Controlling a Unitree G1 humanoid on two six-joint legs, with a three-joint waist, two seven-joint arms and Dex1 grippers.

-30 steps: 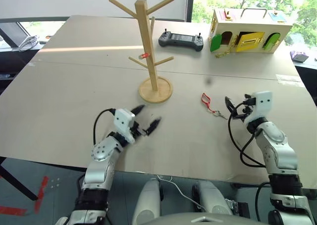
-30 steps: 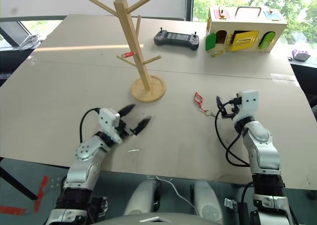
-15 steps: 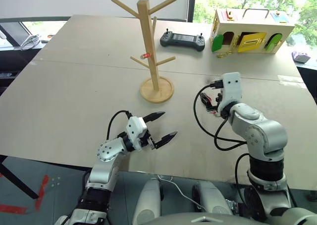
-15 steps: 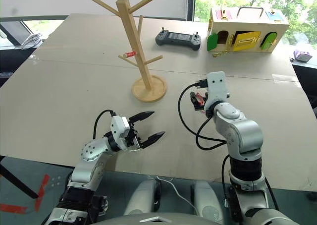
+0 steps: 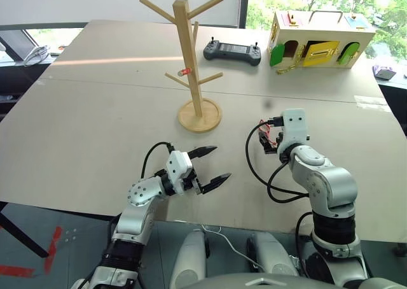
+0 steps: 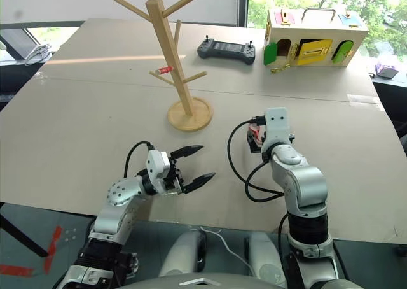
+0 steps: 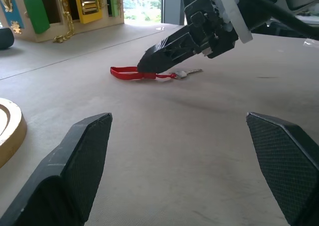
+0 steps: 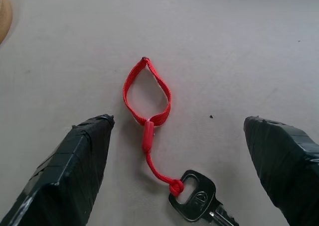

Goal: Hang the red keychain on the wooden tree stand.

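One red keychain (image 8: 147,114) is seen flat on the table (image 5: 95,117), between the spread fingers of the right gripper (image 8: 179,151). The left gripper (image 5: 211,165) is spread, holding nothing. One wooden tree stand (image 5: 191,60) is upright, well apart.

From the head views, the red keychain (image 5: 266,134) is mostly hidden behind the right gripper (image 5: 270,142); only a sliver of red shows. The key's (image 8: 199,204) blade runs off the right wrist picture's edge. The wooden tree stand (image 7: 9,134) is cut to a slice of its base in the left wrist view. The small red piece (image 5: 185,71) on a peg is too small to make out.
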